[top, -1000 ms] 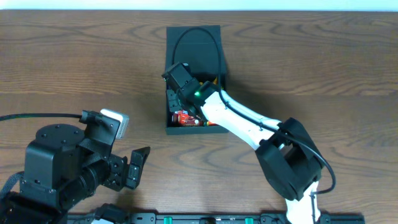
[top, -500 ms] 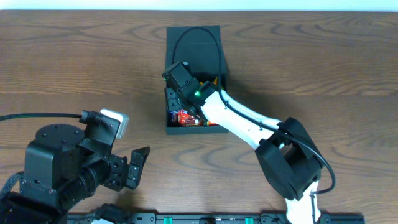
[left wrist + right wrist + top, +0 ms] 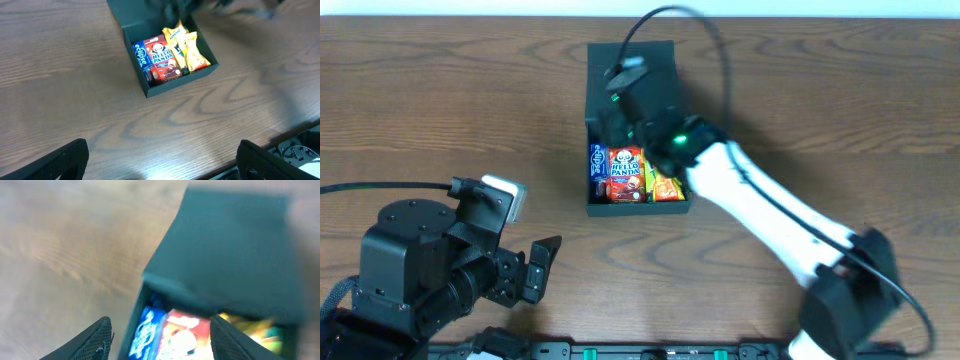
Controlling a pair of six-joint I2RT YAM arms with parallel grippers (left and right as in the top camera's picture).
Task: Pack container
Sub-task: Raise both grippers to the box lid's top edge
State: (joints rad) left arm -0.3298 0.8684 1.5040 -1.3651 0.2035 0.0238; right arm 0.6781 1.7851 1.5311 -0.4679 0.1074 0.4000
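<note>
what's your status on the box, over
Left gripper open, parked near. Right gripper open, empty, over the container. Lid open, snack packets inside. Right gripper blocking the lid.

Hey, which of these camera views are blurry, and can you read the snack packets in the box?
Overhead: the right arm is smeared, but the snack packets in the box are sharp. Left wrist: packets readable, only the top edge blurred. Right wrist: whole view soft, labels unreadable.

Overhead looks straight down; both wrists face container (image 3: 620,208).
</note>
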